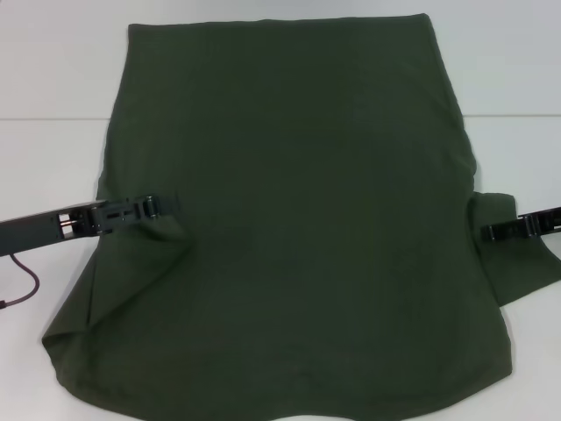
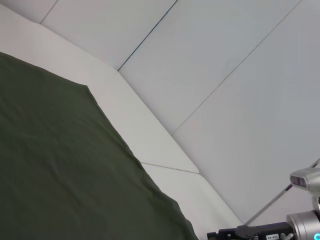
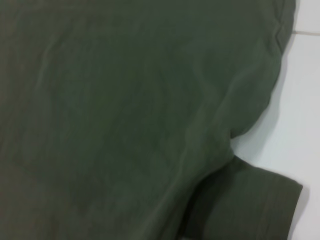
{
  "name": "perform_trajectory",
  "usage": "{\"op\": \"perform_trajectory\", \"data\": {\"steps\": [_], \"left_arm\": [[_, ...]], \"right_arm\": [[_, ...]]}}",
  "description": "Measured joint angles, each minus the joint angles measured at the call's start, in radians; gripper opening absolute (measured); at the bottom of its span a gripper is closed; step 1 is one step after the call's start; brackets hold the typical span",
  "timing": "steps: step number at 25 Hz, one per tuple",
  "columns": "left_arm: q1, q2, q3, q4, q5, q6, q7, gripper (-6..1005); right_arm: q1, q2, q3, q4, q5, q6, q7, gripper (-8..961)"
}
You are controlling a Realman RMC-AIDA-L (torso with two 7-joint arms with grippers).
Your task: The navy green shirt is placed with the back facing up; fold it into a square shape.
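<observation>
The navy green shirt [image 1: 298, 219] lies spread on the white table [image 1: 53, 79], plain side up, filling most of the head view. My left gripper [image 1: 165, 207] is at the shirt's left edge, just above a raised fold of fabric [image 1: 145, 263] by the left sleeve. My right gripper [image 1: 491, 232] is at the right edge, over the right sleeve [image 1: 521, 263]. The shirt also shows in the left wrist view [image 2: 60, 165] and in the right wrist view [image 3: 125, 110], where the right sleeve [image 3: 250, 205] sticks out from under the body.
A dark cable [image 1: 22, 294] hangs below my left arm at the table's left. A seam line [image 1: 44, 118] runs across the table. My right arm's gripper [image 2: 260, 232] shows far off in the left wrist view.
</observation>
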Motion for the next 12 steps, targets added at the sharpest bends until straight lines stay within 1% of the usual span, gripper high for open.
{"op": "perform_trajectory", "data": {"steps": [3, 7, 12], "left_arm": [[0.004, 0.0, 0.0, -0.001, -0.001, 0.001, 0.0, 824], [0.007, 0.0, 0.0, 0.0, -0.009, 0.001, 0.0, 824], [0.009, 0.0, 0.0, 0.001, -0.017, 0.001, 0.0, 824]], "right_arm": [[0.002, 0.0, -0.001, 0.007, 0.0, -0.01, 0.001, 940], [0.004, 0.0, 0.007, -0.01, 0.004, -0.076, 0.038, 939], [0.0, -0.006, 0.008, -0.033, 0.004, -0.113, 0.083, 938]]}}
